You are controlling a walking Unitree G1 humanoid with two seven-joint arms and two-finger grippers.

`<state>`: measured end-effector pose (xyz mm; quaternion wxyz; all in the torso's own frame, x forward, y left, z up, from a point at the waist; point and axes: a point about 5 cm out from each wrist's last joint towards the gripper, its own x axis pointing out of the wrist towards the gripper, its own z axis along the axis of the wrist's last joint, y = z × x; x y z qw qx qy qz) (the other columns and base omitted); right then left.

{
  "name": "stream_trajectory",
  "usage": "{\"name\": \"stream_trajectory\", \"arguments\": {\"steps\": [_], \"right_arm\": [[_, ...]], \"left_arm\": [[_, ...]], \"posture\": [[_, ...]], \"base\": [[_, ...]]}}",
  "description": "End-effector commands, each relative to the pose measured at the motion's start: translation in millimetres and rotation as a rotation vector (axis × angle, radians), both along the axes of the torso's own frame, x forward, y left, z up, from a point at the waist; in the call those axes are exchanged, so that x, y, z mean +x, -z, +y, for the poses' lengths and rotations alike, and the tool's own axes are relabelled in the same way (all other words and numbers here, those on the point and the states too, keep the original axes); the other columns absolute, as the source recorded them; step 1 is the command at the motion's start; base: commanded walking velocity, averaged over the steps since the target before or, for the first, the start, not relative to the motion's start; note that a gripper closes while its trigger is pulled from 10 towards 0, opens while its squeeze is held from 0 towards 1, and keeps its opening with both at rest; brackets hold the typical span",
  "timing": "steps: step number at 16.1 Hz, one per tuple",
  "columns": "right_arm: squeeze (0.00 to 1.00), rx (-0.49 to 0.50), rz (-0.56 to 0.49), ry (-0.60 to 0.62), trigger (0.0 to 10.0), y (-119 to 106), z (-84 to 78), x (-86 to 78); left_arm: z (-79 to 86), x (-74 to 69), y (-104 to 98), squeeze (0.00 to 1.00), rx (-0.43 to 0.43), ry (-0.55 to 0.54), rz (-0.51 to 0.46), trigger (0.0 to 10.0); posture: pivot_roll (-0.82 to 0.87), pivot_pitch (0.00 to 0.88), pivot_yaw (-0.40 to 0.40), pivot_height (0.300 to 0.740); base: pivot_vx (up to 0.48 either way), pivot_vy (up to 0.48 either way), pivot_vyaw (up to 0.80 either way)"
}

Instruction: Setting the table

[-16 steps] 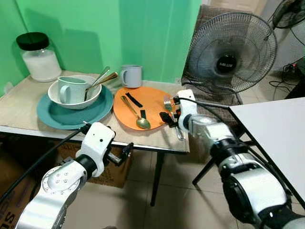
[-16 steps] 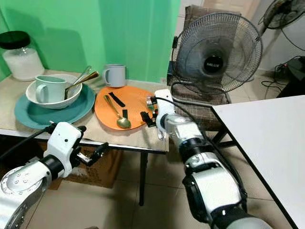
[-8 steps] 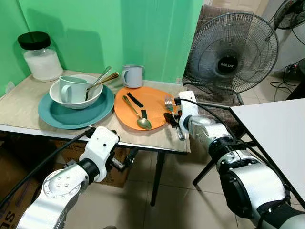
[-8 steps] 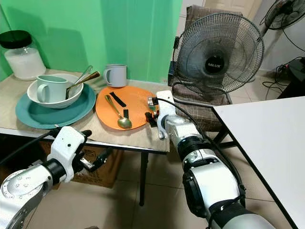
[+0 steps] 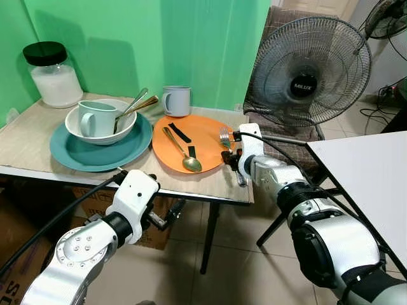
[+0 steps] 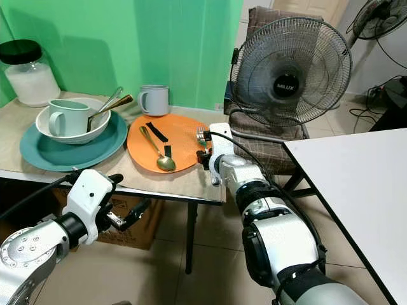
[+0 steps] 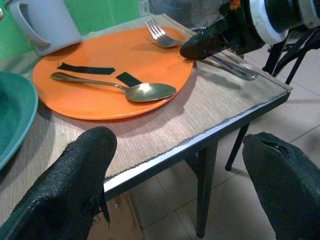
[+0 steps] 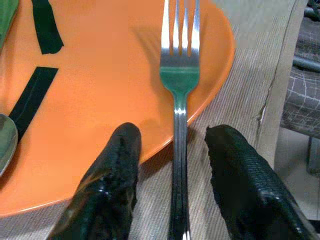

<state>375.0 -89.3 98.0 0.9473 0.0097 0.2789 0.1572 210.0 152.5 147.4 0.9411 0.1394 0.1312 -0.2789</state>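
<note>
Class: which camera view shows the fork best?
Right wrist view: the fork lies close up between the open right gripper fingers, tines on the orange plate. Eye views show it small; the left wrist view, partly hidden.

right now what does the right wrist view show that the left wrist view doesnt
Right wrist alone: the open right gripper from behind, its fingers either side of the fork handle, tines resting on the plate. Left wrist alone: the gold spoon's full length on the plate, the grey mug, the table's front edge, and the open left gripper off the table. Both: the orange plate, fork and black strips.
</note>
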Motion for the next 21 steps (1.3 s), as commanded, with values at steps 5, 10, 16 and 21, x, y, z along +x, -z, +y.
{"name": "stream_trajectory", "arguments": {"steps": [5,10,16,21], "right_arm": [[0.00,0.007,0.007,0.031,0.0,0,-4.0,1.3],[0.00,0.005,0.013,0.039,0.0,1,-5.4,1.1],[0.00,0.022,-0.002,0.026,0.0,-4,-5.0,3.4],[0.00,0.060,-0.022,0.001,0.0,-11,-4.3,6.3]], "left_arm": [[-3.1,-2.9,-3,0.00,0.000,0.020,0.005,10.0],[-3.3,-1.7,-2,0.00,0.004,0.019,0.010,10.0],[-2.8,-1.2,1,0.00,0.005,0.022,0.020,10.0],[-2.2,-0.9,1,0.00,0.004,0.026,0.021,10.0]], "posture": [[0.02,0.026,-0.095,0.740],[0.02,0.028,-0.092,0.740],[0.02,0.029,-0.091,0.740],[0.01,0.026,-0.088,0.740]], "base": [[0.000,0.000,0.00],[0.000,0.000,0.00],[0.000,0.000,0.00],[0.000,0.000,0.00]]}}
